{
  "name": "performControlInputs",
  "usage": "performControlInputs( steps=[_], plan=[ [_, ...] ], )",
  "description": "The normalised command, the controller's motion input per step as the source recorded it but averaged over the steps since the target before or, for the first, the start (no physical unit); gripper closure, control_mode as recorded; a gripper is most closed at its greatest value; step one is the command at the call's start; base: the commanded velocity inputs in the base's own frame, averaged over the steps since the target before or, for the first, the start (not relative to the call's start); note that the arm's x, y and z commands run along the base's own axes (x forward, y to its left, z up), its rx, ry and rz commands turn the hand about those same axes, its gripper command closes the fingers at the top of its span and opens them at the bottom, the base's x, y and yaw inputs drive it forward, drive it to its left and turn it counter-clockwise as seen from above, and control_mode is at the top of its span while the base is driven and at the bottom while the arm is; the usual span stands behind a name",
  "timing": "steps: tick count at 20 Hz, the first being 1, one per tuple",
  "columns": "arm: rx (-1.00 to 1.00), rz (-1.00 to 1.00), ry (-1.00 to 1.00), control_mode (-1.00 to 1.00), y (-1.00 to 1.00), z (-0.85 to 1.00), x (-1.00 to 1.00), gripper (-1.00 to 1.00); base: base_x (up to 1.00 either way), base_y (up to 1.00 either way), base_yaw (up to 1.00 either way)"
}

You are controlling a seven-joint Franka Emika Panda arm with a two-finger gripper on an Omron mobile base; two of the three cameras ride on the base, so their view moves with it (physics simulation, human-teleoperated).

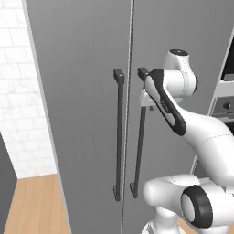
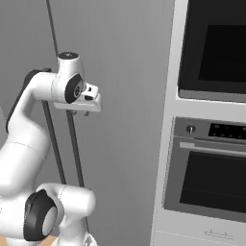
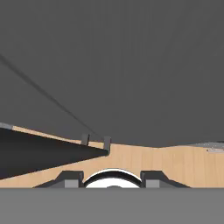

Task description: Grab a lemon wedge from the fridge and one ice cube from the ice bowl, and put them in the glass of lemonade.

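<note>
The fridge (image 1: 82, 91) fills the scene ahead, tall and matte grey, with both doors shut. Two long black bar handles run down beside the middle seam, the left handle (image 1: 119, 137) and the right handle (image 1: 139, 141). My gripper (image 1: 148, 104) hovers by the top of the right handle (image 2: 74, 153), close to the door (image 2: 125, 96). In the hand view, looking down along the door (image 3: 131, 65), that handle (image 3: 43, 155) runs to the left of my gripper (image 3: 111, 177). The jaws stand apart with nothing between them. The lemon wedge, ice cube, ice bowl and glass of lemonade are out of view.
A built-in oven (image 2: 211, 187) with a dark upper unit (image 2: 216, 48) stands right of the fridge. A white brick wall (image 1: 13, 91) and wooden floor (image 1: 32, 205) lie to the fridge's left.
</note>
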Motion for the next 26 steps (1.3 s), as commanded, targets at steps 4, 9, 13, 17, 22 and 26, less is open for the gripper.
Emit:
performControlInputs(
  steps=[4, 9, 13, 17, 22, 26],
  plan=[
    [0.00, 0.00, 0.00, -1.00, 0.00, 0.00, -0.37, -1.00, 0.00, 0.00, 0.00],
    [-0.01, 0.01, -0.01, -1.00, 0.26, 0.00, -0.29, -1.00, 0.00, 0.00, 0.00],
    [-0.01, 0.00, 0.00, 1.00, 0.11, 0.00, 0.00, -1.00, 0.00, 0.39, 0.00],
    [0.00, 0.00, 0.00, 1.00, 0.00, 0.00, 0.00, -1.00, 0.00, 0.24, 0.00],
    [0.00, 0.00, 0.00, 1.00, 0.00, 0.00, 0.00, -1.00, -0.40, 0.01, 0.00],
    [0.00, 0.00, 0.00, 1.00, 0.00, 0.00, 0.00, -1.00, -0.56, 0.01, 0.00]
  ],
)
